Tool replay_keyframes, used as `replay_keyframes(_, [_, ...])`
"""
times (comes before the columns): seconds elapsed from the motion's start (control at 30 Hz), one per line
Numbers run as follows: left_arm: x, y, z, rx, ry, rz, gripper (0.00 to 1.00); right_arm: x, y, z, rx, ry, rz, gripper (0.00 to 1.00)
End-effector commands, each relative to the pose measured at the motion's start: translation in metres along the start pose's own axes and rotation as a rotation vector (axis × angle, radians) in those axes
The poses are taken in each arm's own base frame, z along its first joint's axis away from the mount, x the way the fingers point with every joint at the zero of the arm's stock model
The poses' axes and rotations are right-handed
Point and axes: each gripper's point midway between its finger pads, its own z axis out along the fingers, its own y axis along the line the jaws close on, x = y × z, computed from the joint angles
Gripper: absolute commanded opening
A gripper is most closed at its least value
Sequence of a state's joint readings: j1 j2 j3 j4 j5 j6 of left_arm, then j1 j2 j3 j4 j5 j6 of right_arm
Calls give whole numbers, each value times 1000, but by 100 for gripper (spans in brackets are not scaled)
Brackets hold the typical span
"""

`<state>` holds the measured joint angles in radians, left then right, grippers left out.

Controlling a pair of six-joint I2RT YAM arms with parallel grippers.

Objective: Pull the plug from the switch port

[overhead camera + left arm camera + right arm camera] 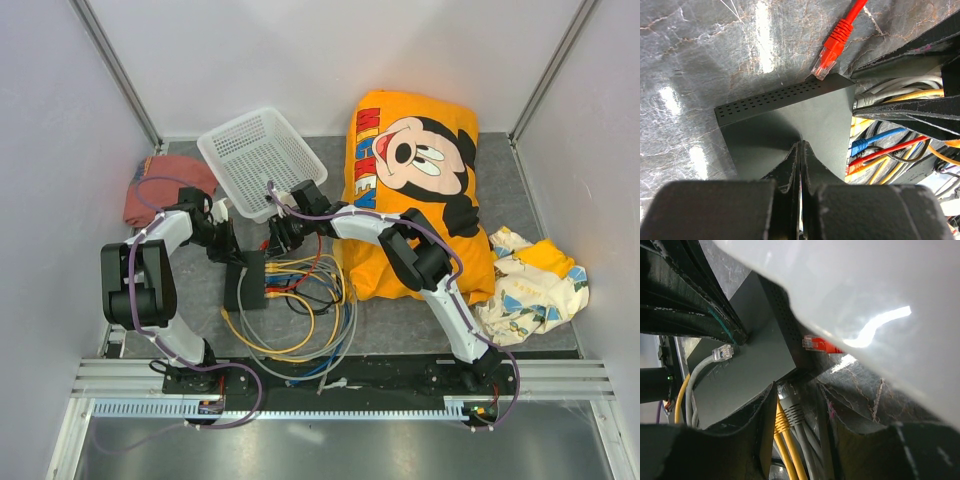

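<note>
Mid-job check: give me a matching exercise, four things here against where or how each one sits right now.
Things:
1. left gripper
2. red plug
3. white basket
4. maroon cloth

States:
A. far-left corner of the table
B. shut, tips on the switch
C. unplugged, lying on the table by the switch's edge
D. just left of the Mickey cushion

Pairs: 1-B, 2-C, 3-D, 4-A
</note>
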<state>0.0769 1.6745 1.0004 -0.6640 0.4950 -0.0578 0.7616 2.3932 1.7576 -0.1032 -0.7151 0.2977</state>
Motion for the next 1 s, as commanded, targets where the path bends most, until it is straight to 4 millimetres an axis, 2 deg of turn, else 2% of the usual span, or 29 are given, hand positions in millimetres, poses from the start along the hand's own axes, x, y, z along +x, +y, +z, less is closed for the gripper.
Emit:
replay_keyframes(0.0, [-3,21,14,-89,-11,4,2,45,-5,11,-14,134,102,44])
replay_keyframes(0.3, [-3,21,14,-88,-9,5,2,49,-8,14,-17,148,108,41])
replay_keyframes(0.57, [-3,21,15,-91,-6,7,1,55,-8,18,15,183,55,32])
replay_keyframes(0.77, [-3,22,15,-91,-7,7,1,58,-2,18,-10,212,36,34])
replay_keyframes(0.97, [-4,22,14,-97,-12,11,2,65,-13,22,21,230,53,26])
